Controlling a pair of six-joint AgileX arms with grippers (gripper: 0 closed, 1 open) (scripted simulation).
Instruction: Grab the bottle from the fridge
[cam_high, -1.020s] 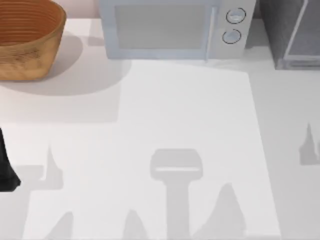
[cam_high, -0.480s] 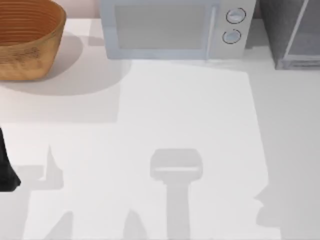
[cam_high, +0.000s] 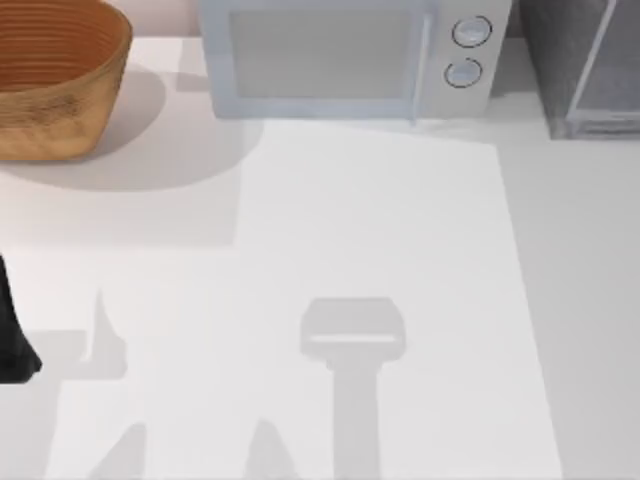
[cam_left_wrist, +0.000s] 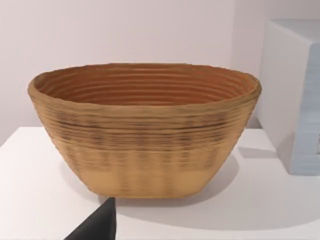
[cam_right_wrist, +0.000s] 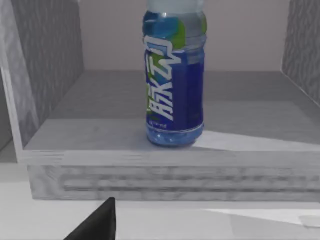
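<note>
Basket (cam_high: 55, 80) beside microwave (cam_high: 345, 60).

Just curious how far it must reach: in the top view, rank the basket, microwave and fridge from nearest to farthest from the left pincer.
1. Basket, back left, nearest the left pincer.
2. Microwave, back middle.
3. Fridge, back right corner.

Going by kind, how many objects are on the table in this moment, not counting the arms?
Baskets: 1, the woven basket at the table's far left.
Appliances: 2, the microwave at the back middle and the fridge at the back right.
Bottles: 1, the bottle standing upright on the fridge's floor.
Total: 4
</note>
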